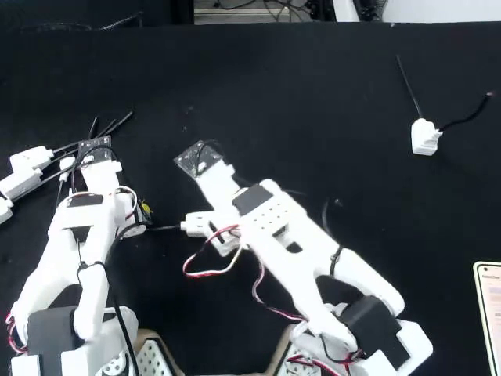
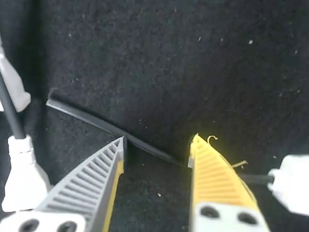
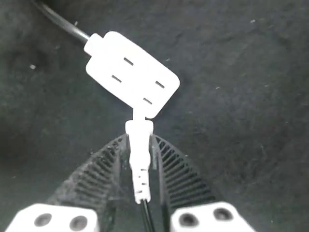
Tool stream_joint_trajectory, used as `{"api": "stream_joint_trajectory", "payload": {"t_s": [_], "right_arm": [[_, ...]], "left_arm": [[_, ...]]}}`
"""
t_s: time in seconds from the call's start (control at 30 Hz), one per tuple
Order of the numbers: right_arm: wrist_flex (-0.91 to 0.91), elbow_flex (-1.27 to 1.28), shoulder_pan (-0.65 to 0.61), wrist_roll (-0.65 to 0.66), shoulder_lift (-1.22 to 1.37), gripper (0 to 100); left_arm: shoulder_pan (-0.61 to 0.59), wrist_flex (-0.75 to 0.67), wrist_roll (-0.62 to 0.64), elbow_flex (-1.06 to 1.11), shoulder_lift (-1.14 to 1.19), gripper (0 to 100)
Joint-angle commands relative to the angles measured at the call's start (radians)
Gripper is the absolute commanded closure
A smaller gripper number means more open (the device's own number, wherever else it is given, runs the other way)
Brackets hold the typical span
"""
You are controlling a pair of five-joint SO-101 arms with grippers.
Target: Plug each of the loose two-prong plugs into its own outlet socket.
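While R gripper [image 3: 139, 140] clamps plug [image 3: 139, 166] at outlet block [image 3: 131, 72], L gripper [image 2: 158, 140] partly open over cable [image 2: 91, 121].

The table [image 1: 313, 78] is covered with black cloth.

- Left edge: three white plugs [image 1: 23, 168] lie close together, with black cables [image 1: 98, 129] fanning out beside them.
- Middle: a single outlet block lies flat, and its lead [image 1: 163, 228] runs toward the left.
- Far right: a white block [image 1: 425, 138] lies with a black cord [image 1: 468, 116] trailing to the edge. A thin black rod [image 1: 409, 81] lies just behind it.
- Right edge, near side: a phone lies partly in view.
- Right wrist view: a socket strip [image 3: 130, 72] lies flat on the cloth, slots facing up, with a black wire [image 3: 58, 19] leaving one end.
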Motion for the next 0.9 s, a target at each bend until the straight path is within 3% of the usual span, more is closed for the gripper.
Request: {"api": "stream_joint_trajectory", "payload": {"t_s": [0.0, 0.27, 0.53, 0.87], "right_arm": [[-0.021, -0.053, 0.035, 0.0, 0.002, 98.8], [-0.058, -0.054, 0.054, 0.0, 0.004, 98.8], [-0.044, -0.09, 0.055, 0.014, 0.004, 98.8], [0.393, -0.447, 0.109, 0.173, 0.033, 98.8]], "left_arm": [[0.002, 0.031, -0.052, -0.024, 0.005, 78], [0.137, 0.127, -0.138, -0.018, -0.005, 78], [0.154, 0.129, -0.17, 0.001, -0.006, 78], [0.154, 0.129, -0.17, 0.002, -0.006, 78]]}}
